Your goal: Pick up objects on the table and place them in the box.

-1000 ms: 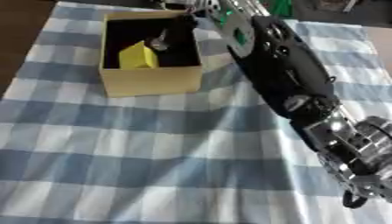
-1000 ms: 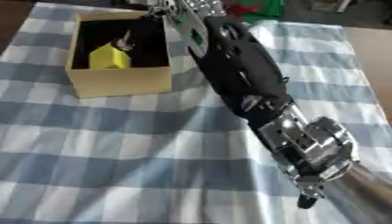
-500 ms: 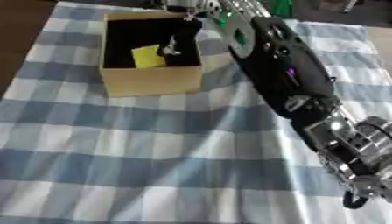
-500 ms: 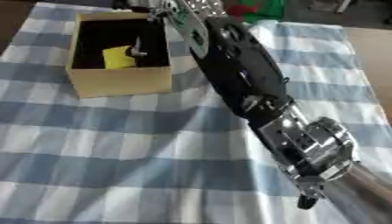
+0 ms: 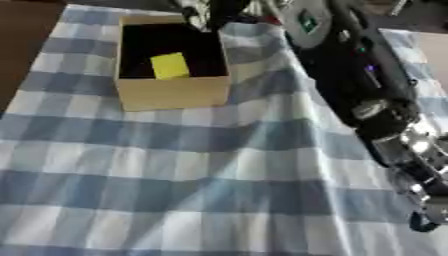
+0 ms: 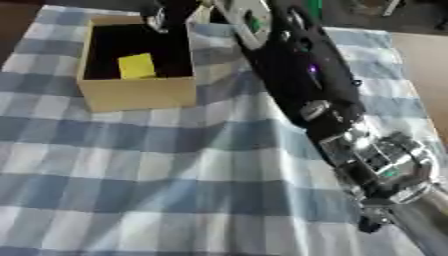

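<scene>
Inside the box (image 5: 171, 93) lies the yellow block (image 5: 170, 65). Right hand (image 5: 208, 11) hangs above the box's far edge; I cannot tell if it is open. Its arm could bump the box and tip it

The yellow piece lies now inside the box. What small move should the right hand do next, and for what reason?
Probably lift the right hand up and back from the box. The yellow block lies alone on the box's dark floor, with no finger on it, so the placing looks done. The hand sits at the box's far rim, and its fingers are too blurred to read. No other object shows on the checked cloth.
</scene>
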